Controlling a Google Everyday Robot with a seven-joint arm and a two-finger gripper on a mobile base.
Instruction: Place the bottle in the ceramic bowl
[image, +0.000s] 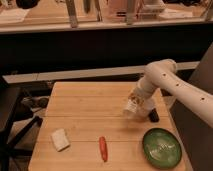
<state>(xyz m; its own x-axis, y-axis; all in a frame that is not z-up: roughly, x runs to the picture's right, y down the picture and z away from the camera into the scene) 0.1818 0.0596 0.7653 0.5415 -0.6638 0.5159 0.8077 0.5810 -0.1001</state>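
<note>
My gripper (136, 102) is at the right side of the wooden table (90, 115) and is shut on a clear bottle (133, 106) with a light label, held tilted well above the tabletop. The white arm (172, 85) reaches in from the right. The green ceramic bowl (161, 147) sits at the front right corner of the table, below and to the right of the bottle, and holds nothing.
An orange carrot-like item (103, 148) lies at the front middle. A white sponge (60, 139) lies at the front left. A small black object (153, 115) moves with my gripper, just right of the bottle. A dark chair (12, 120) stands left of the table.
</note>
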